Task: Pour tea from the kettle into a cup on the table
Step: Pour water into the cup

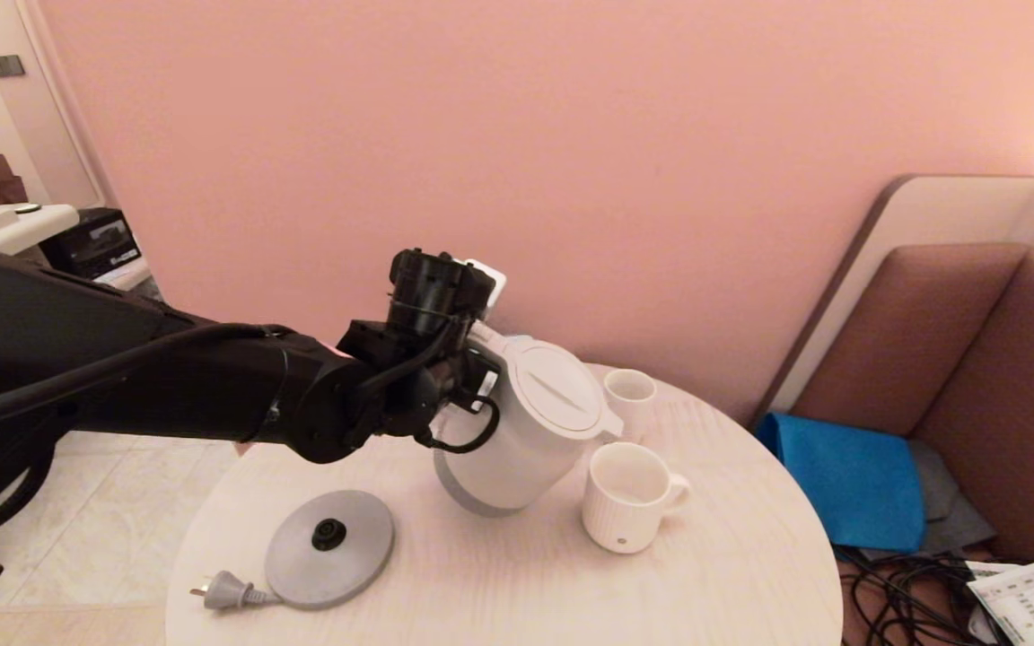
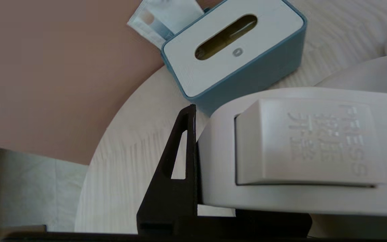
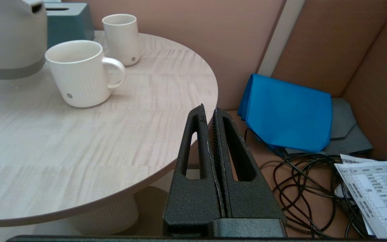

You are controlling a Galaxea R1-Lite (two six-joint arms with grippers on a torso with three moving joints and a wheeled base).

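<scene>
One kettle, two cups

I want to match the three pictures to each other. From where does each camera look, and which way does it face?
Head: high on the robot, facing forward and down at the table; left arm and left claw on the kettle.
Left wrist: behind the left claw's finger, against the kettle handle, toward the tissue box.
Right wrist: off the table's edge, behind the shut right claw, facing the cup.
Shared: head and right wrist show the cup.
</scene>
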